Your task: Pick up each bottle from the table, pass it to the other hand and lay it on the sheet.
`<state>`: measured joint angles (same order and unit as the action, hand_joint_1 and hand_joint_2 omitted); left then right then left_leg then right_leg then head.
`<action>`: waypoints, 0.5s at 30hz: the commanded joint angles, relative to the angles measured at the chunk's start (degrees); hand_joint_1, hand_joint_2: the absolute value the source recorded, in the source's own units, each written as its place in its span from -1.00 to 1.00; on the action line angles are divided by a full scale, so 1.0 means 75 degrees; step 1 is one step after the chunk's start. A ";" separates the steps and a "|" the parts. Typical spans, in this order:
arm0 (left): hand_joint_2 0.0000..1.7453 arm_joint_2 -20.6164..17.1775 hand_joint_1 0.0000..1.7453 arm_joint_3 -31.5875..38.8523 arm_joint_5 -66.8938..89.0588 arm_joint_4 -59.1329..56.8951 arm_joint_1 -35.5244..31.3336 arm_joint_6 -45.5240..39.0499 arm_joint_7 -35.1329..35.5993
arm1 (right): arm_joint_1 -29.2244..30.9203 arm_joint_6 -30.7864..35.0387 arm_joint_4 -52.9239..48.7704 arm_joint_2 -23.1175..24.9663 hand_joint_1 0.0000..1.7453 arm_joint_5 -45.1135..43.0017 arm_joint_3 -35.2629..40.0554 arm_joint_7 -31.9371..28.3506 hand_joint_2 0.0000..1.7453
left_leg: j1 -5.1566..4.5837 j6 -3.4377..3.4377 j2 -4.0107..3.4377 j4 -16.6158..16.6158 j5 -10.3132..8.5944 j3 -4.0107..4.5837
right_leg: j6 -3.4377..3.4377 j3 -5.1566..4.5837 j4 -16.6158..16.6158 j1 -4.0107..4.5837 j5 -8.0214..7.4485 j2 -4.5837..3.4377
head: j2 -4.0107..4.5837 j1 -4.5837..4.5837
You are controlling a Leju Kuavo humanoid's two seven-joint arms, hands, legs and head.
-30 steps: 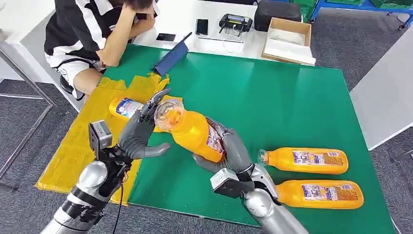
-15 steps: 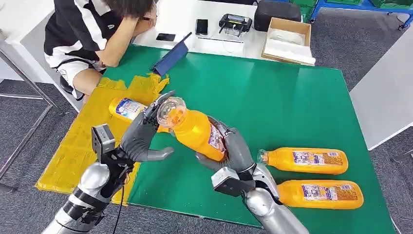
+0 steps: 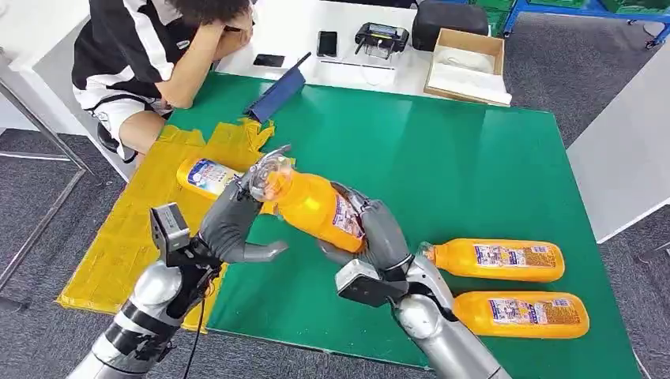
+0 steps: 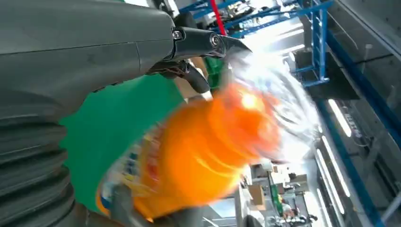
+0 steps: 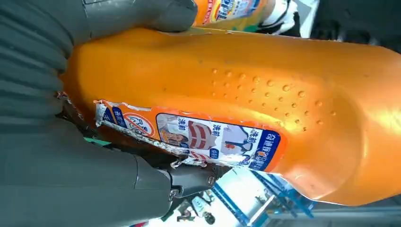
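My right hand [image 3: 378, 235] grips an orange bottle [image 3: 313, 207] by its labelled lower half and holds it tilted above the green table [image 3: 442, 166], clear cap end toward my left. The same bottle [image 5: 265, 109] looms large in the right wrist view. My left hand [image 3: 235, 219] is at the bottle's cap end with fingers spread, fingertips [image 3: 265, 162] by the clear cap, not closed around it. In the left wrist view the bottle [image 4: 208, 146] is blurred beside the fingers. Another orange bottle [image 3: 207, 175] lies on the yellow sheet [image 3: 130, 229]. Two more bottles [image 3: 498, 260] [image 3: 521, 313] lie at the table's right.
A person [image 3: 150, 55] sits at the far left corner, leaning on the table. A blue folder [image 3: 278, 91] stands at the green table's far edge. Behind it a white table carries phones [image 3: 327, 43], a black device [image 3: 382, 38] and a cardboard box [image 3: 468, 65].
The right hand has carried the bottle a little farther left. The left hand has risen closer, its fingers now alongside the cap end.
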<state>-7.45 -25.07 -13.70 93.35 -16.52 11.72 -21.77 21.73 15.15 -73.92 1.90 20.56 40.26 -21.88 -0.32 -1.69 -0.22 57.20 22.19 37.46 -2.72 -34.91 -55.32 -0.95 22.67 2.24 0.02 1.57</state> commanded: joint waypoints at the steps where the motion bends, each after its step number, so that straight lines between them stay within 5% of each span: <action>1: 1.00 0.0070 -1.00 -0.0335 0.0006 -0.0338 -0.0456 0.0038 0.0019 | 0.0594 -0.0035 0.1026 0.0112 1.00 0.0098 0.0350 0.0157 1.00 | 0.0009 0.0024 0.0000 0.0012 0.0038 -0.0074 | 0.0026 0.0078 -0.0008 0.0003 0.0037 -0.0033 | 0.0000 0.0000; 15: 1.00 0.0348 -1.00 -0.0864 0.0364 -0.0705 -0.0739 -0.0141 -0.0021 | 0.0732 0.0170 0.1199 0.0291 1.00 0.0293 0.0496 0.0140 1.00 | 0.0006 0.0018 0.0008 0.0008 0.0024 -0.0053 | 0.0019 0.0056 -0.0004 0.0001 0.0025 -0.0019 | 0.0000 0.0000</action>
<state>-6.08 -27.85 -11.56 92.65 -18.42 11.37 -21.79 23.93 16.37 -69.44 3.89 22.64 41.48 -20.94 -0.32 -1.69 -0.21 57.21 22.20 37.48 -2.73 -34.93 -55.32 -0.95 22.67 2.25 0.02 1.57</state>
